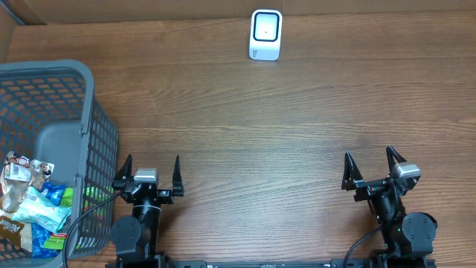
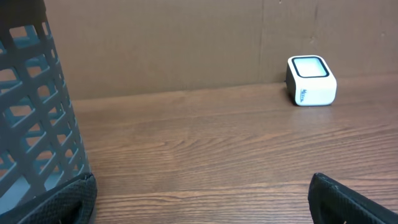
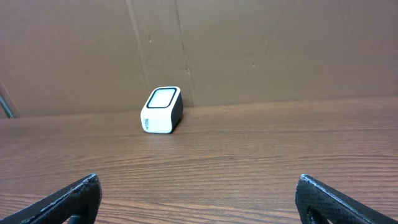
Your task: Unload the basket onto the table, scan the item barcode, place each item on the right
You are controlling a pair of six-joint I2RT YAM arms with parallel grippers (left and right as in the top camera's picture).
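Overhead, scanner: the white barcode scanner (image 1: 265,34) stands at 12 o'clock, at the far edge of the wooden table (image 1: 260,126).
Overhead, items: packaged goods (image 1: 30,212) lie heaped in the grey mesh basket (image 1: 100,141) at 8 o'clock. Only this view shows them.
Overhead, left gripper: the left gripper (image 1: 152,170) sits at 7 o'clock, just beside the basket's right wall, its fingers spread wide with nothing between them.
Overhead, right gripper: the right gripper (image 1: 370,158) sits at 5 o'clock, well apart from the basket, its fingers likewise spread wide and empty.
Left wrist, obstruction: the basket's mesh wall fills 9 o'clock and hides the goods inside.
Left wrist, scanner: it stands at 2 o'clock against a cardboard wall (image 2: 155,43).
Left wrist, fingers: two black tips (image 2: 348,202) show at 7 and 5 o'clock, far apart.
Right wrist, scanner: it stands at 11 o'clock, window face tilted upward, before the same cardboard.
Right wrist, fingers: the tips (image 3: 68,199) show at the lower corners, wide apart, over bare wood.
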